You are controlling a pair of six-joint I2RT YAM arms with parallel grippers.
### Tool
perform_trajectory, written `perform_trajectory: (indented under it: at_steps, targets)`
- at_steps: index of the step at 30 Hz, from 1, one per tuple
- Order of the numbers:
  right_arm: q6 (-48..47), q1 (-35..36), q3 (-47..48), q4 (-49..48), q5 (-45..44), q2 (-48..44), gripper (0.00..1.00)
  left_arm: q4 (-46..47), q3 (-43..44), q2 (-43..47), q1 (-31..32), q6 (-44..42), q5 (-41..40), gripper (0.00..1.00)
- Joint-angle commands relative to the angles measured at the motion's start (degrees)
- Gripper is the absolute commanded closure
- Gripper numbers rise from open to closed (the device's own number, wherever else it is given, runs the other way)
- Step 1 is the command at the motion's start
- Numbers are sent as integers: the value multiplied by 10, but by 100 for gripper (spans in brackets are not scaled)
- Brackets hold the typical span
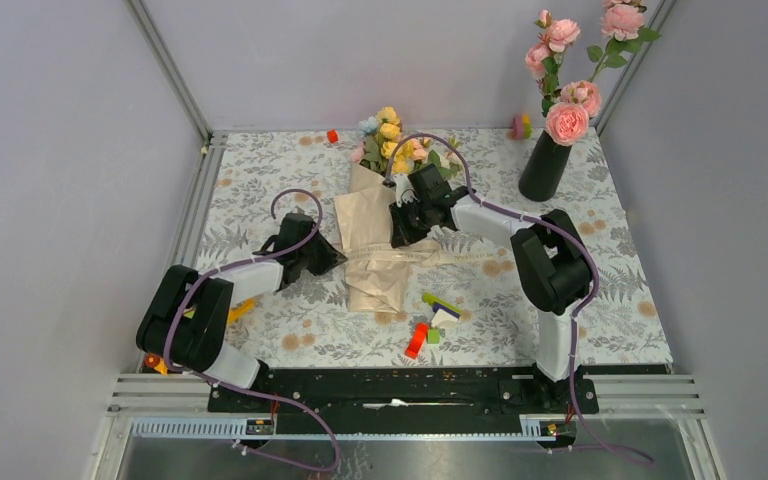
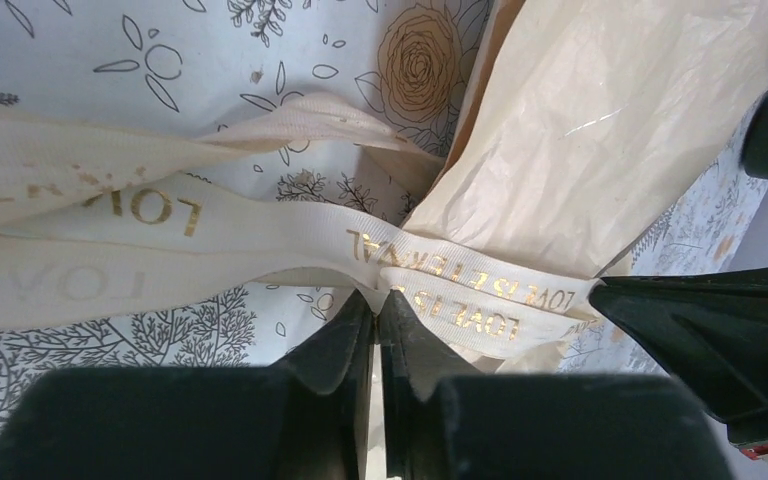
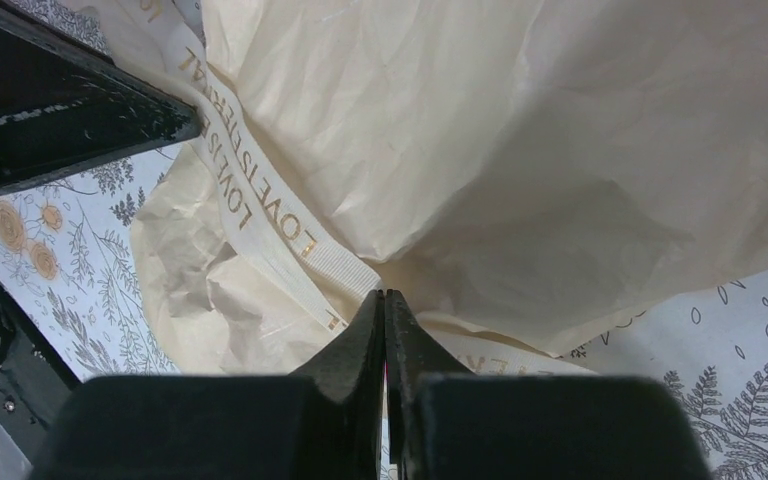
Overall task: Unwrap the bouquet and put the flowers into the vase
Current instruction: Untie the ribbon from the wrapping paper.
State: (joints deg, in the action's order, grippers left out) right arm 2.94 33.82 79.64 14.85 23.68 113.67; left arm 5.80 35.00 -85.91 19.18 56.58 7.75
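While the bouquet (image 1: 375, 250) lies flat mid-bench, its flowers (image 1: 392, 138) point to 12 o'clock near the back edge and the foot of the wrap points to 6. The left hand (image 1: 332, 257) comes in from 9 o'clock and the right hand (image 1: 400, 236) from 3, so they face each other across the wrap's waist. In the left wrist view the left hand (image 2: 378, 303) is clenched, its tips pinching the lower edge of the cream ribbon (image 2: 260, 225) with gold lettering; the right hand shows just beside it at 4 o'clock. In the right wrist view the right hand (image 3: 384, 300) is clenched tight, tips pressed where the ribbon (image 3: 260, 215) meets the paper; whether it nips either I cannot tell. The vase (image 1: 545, 165) stands upright at 2 o'clock of the bouquet, close to the bench's (image 1: 610, 300) right edge, holding tall roses (image 1: 566, 110). Bare patterned bench lies between wrap and vase. Toy blocks (image 1: 432, 318) sit at 5 o'clock of the wrap's foot, near the front edge
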Motion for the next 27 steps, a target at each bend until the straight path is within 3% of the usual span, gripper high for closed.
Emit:
perform_trajectory:
  at_steps: [1,17,27]
  targets:
    - [9,7,-15,-11,-8,-38,100,-4,8,35,2,-15,-31,93]
    - [42,7,-154,-65,-144,-177,100,-70,3,101,-40,-56,-63,100]
    - [68,7,-235,-97,-310,-268,100,-144,13,169,-145,-98,-40,100]
